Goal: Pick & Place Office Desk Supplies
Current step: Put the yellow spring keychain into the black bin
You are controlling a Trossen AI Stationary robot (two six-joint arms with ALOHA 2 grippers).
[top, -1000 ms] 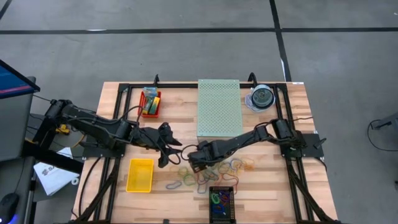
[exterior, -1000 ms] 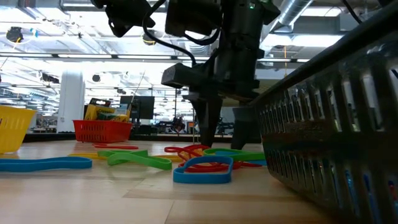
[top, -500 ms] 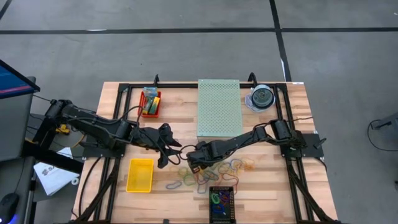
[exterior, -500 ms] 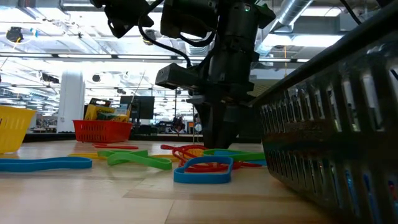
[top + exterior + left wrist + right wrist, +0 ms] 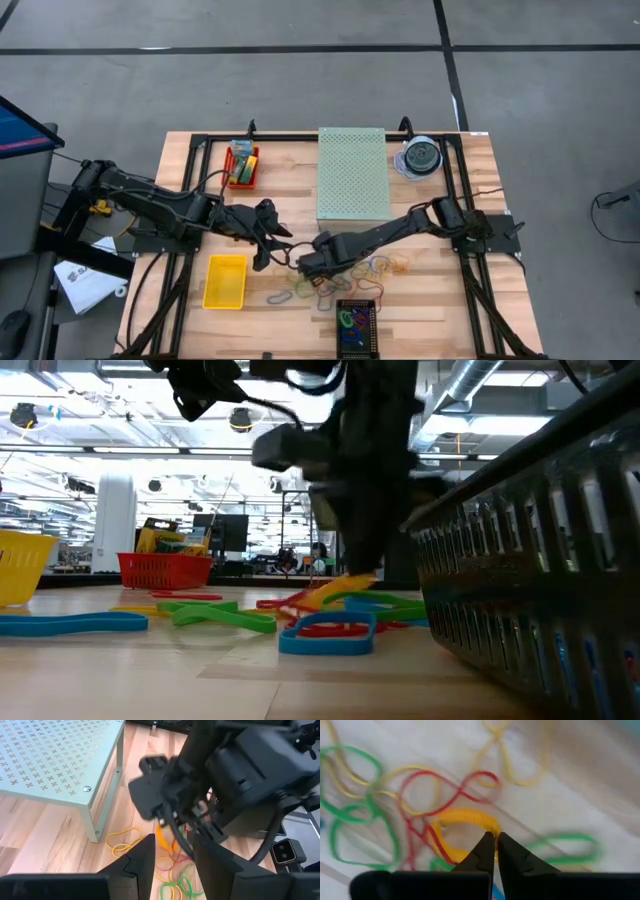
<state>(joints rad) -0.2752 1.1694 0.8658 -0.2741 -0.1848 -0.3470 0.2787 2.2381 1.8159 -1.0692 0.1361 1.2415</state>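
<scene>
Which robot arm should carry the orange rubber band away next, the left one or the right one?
The right one, I'd say. Its hand is already pinched shut on the orange rubber band, lifting it off the pile. The left hand just hovers nearby, holding nothing.

Thin rubber-band loops (image 5: 325, 285) in green, red, yellow, orange and blue lie flat and tangled on the wooden tabletop, overlapping one another. One thick orange-yellow rubber band (image 5: 465, 827) is pinched at its edge and tilted upward above the pile. Small yellow-and-green crayon boxes (image 5: 240, 163) stand in a red basket.
</scene>
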